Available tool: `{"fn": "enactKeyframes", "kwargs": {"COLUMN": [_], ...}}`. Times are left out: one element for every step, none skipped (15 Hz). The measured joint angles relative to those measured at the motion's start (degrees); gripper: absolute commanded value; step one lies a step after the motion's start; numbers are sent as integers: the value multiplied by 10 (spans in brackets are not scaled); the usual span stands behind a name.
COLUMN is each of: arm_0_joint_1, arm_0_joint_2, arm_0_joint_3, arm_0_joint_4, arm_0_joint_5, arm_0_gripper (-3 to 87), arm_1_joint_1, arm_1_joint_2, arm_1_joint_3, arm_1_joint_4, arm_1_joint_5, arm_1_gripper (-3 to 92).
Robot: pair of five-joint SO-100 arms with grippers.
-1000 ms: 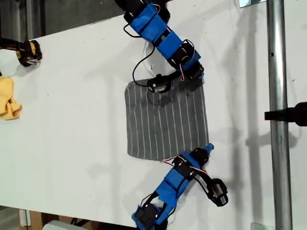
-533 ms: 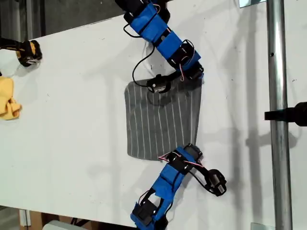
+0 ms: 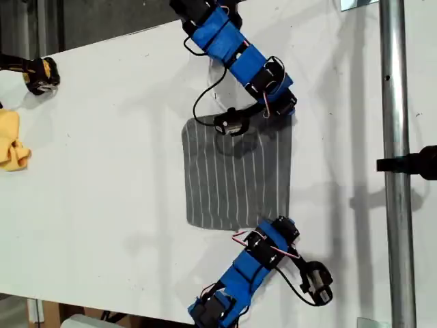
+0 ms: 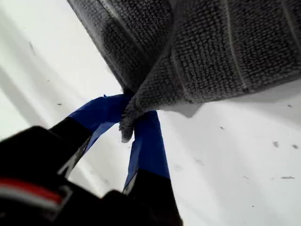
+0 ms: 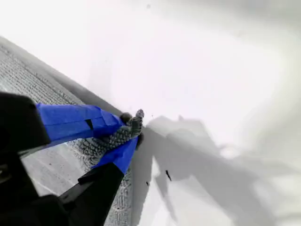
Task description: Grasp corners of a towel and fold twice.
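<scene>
The grey towel (image 3: 235,178) with thin white stripes lies on the white table in the middle of the exterior view. One blue arm reaches from the top to the towel's upper right corner (image 3: 285,121). Another reaches from the bottom to the lower right corner (image 3: 281,220). The wrist views do not show which arm is which. My first gripper (image 4: 129,125) is shut on a raised towel (image 4: 211,52) corner, with the cloth bunched above it. My second gripper (image 5: 127,129) is shut on another corner, with the towel (image 5: 28,80) lying beside it.
A yellow cloth (image 3: 12,147) and a black-and-yellow object (image 3: 37,74) sit at the exterior view's left edge. A metal pole (image 3: 396,102) with a black clamp (image 3: 410,164) runs down the exterior view's right. The table's far edge slants across the top left.
In the exterior view the towel's right edge drew inward, then spread back out. The lower arm's gripper shifted left, then right again. The upper arm and towel moved slightly right.
</scene>
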Motion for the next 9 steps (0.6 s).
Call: {"fn": "enactKeyframes", "kwargs": {"arm_0_joint_1": [24,39,43,41,32,9,-24,-65,-116], "arm_0_joint_2": [11,17,18,20,28,46,67,103,151], "arm_0_joint_3": [-2,-2,-2,-2,-2,1,10,34,69], "arm_0_joint_4": [-7,-18,-26,-22,-10,14,54,75,80], "arm_0_joint_5": [-11,-18,-19,-18,-11,4,28,69,104], "arm_0_gripper": [-15,-15,-15,-15,-15,-15,-15,-15,-15], "arm_1_joint_1": [-20,-37,-44,-40,-25,8,53,106,168], "arm_1_joint_2": [-33,-57,-63,-62,-59,-42,1,49,91], "arm_1_joint_3": [-72,-134,-162,-172,-174,-167,-131,-98,-66], "arm_1_joint_4": [34,61,81,102,142,179,191,199,207], "arm_1_joint_5": [4,11,13,12,1,-23,-52,-92,-138], "arm_1_gripper": [-2,-2,-2,-2,-2,-2,-2,-2,-2]}}
